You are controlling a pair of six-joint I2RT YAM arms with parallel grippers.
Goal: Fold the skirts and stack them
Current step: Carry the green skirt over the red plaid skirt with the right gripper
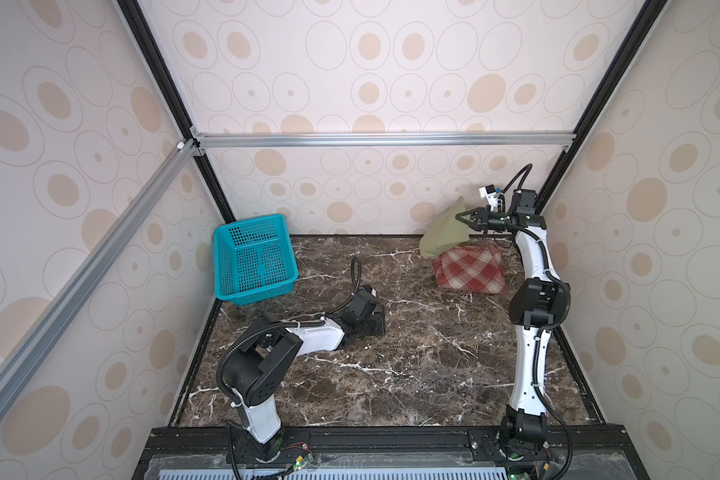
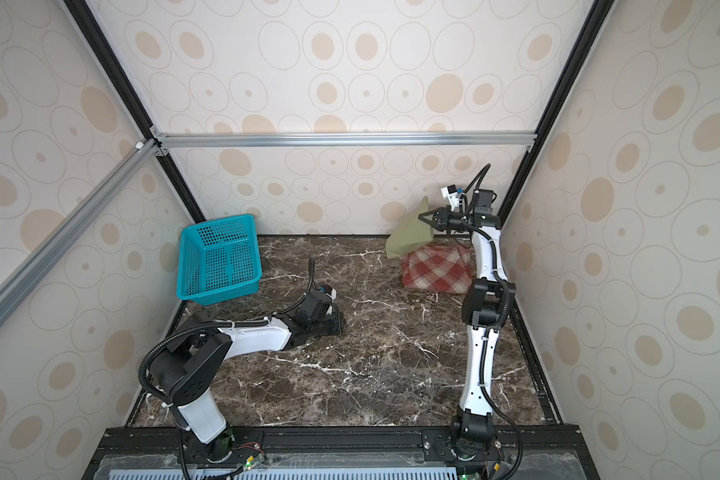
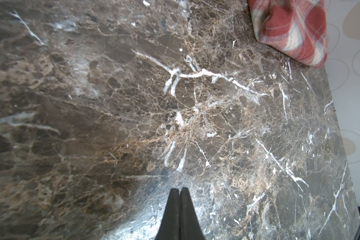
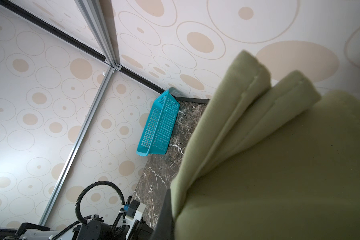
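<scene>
Count on the bench: two skirts, one basket, two arms. Skirt 1, the red-and-cream plaid skirt, lies as a folded bundle at the far right of the bench, near the back wall; one corner of it also shows in the left wrist view. Skirt 2, the olive-green skirt, is off the bench, hanging from the right pincer, which is clenched on its upper edge. In both top views its lower edge overlaps the far left part of the plaid bundle; I cannot tell whether the two cloths touch. From the right wrist camera the olive cloth fills the near field in stacked folds with paler edges. The left pincer sits low over bare marble left of centre, tips pressed together, gripping nothing, well apart from both skirts. The single teal perforated basket stands in the far left corner of the bench, against the wall.
</scene>
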